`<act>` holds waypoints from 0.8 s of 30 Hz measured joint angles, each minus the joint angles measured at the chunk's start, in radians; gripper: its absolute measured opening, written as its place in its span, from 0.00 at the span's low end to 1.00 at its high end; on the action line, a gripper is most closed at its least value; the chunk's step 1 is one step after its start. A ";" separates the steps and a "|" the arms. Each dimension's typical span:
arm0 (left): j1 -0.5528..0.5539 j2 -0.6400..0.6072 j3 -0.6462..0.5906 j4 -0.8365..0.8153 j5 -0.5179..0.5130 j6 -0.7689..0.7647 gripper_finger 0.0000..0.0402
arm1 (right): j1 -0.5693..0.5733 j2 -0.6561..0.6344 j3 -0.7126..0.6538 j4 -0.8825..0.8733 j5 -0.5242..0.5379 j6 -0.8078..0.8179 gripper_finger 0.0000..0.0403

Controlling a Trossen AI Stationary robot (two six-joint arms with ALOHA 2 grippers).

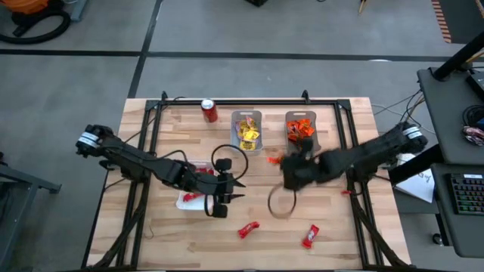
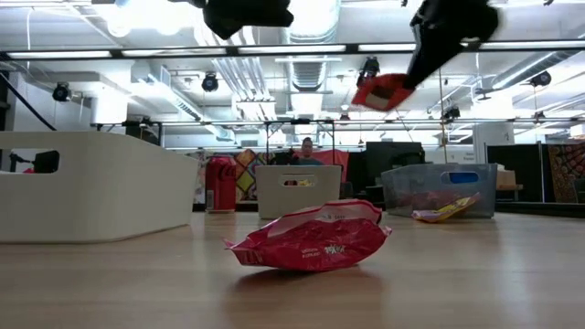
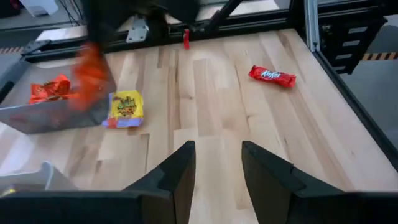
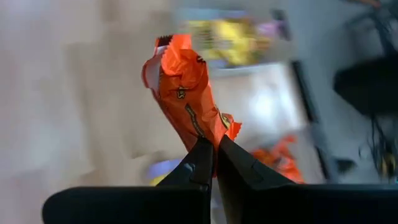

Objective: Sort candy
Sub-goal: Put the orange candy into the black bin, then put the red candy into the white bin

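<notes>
My right gripper (image 4: 208, 152) pinches a crinkly orange candy (image 4: 186, 90) tight, raised just beside the orange tray (image 1: 299, 119). My left gripper (image 3: 214, 168) hangs with jaws apart, empty, above bare wood beside the white tray (image 1: 187, 199).

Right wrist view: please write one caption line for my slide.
Right gripper shut on an orange candy packet.

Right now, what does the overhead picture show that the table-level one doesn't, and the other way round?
Only the high view looks down into the three trays: yellow candy in one, orange candy in another, and a white tray under the open left gripper. Only the low view shows a person seated behind the table. Both show the red soda can, loose red candy, and the right gripper carrying an orange packet.
</notes>
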 joint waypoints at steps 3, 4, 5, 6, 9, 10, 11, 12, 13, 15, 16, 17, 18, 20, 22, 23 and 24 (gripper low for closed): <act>0.000 -0.024 -0.008 0.003 -0.006 0.008 0.28 | -0.107 -0.074 -0.004 -0.027 0.006 0.014 0.02; 0.000 -0.031 -0.011 0.003 -0.014 0.009 0.28 | -0.151 -0.098 -0.005 -0.032 -0.002 0.016 0.02; 0.000 -0.035 -0.012 0.000 -0.019 0.009 0.28 | -0.197 -0.117 -0.008 -0.034 -0.019 0.016 0.02; 0.000 -0.038 -0.013 0.003 -0.020 0.009 0.28 | -0.245 -0.135 -0.013 -0.039 -0.044 0.018 0.02; 0.000 -0.043 -0.019 -0.001 -0.021 0.009 0.28 | -0.405 -0.173 -0.042 -0.049 -0.121 0.046 0.02; 0.000 -0.043 -0.019 0.001 -0.021 0.008 0.28 | -0.458 -0.178 -0.055 -0.051 -0.141 0.057 0.02; 0.000 -0.043 -0.019 0.001 -0.021 0.007 0.28 | -0.512 -0.182 -0.071 -0.051 -0.162 0.060 0.02; 0.000 -0.040 -0.019 0.002 -0.021 0.005 0.28 | -0.563 -0.183 -0.090 -0.049 -0.180 0.061 0.02; 0.000 -0.036 -0.019 0.005 -0.022 0.002 0.28 | -0.612 -0.183 -0.112 -0.046 -0.195 0.061 0.02; 0.000 -0.028 -0.020 0.003 -0.022 -0.001 0.28 | -0.702 -0.176 -0.158 -0.014 -0.199 0.054 0.02; 0.000 -0.023 -0.020 0.003 -0.022 -0.002 0.28 | -0.741 -0.175 -0.183 0.021 -0.200 0.053 0.02; 0.000 -0.020 -0.020 0.002 -0.022 -0.004 0.28 | -0.778 -0.175 -0.207 0.052 -0.204 0.054 0.02; 0.000 -0.020 -0.021 0.003 -0.022 -0.007 0.28 | -0.808 -0.175 -0.226 0.070 -0.220 0.053 0.02; 0.000 -0.020 -0.022 0.003 -0.022 -0.010 0.28 | -0.844 -0.175 -0.254 0.098 -0.255 0.043 0.04; 0.000 -0.020 -0.023 0.004 -0.024 -0.016 0.28 | -0.856 -0.175 -0.271 0.100 -0.259 0.042 0.06; 0.000 -0.020 -0.024 0.002 -0.030 -0.017 0.28 | -0.856 -0.175 -0.279 0.101 -0.256 0.042 0.07; 0.000 -0.020 -0.024 0.003 -0.041 -0.017 0.28 | -0.856 -0.175 -0.284 0.104 -0.256 0.042 0.09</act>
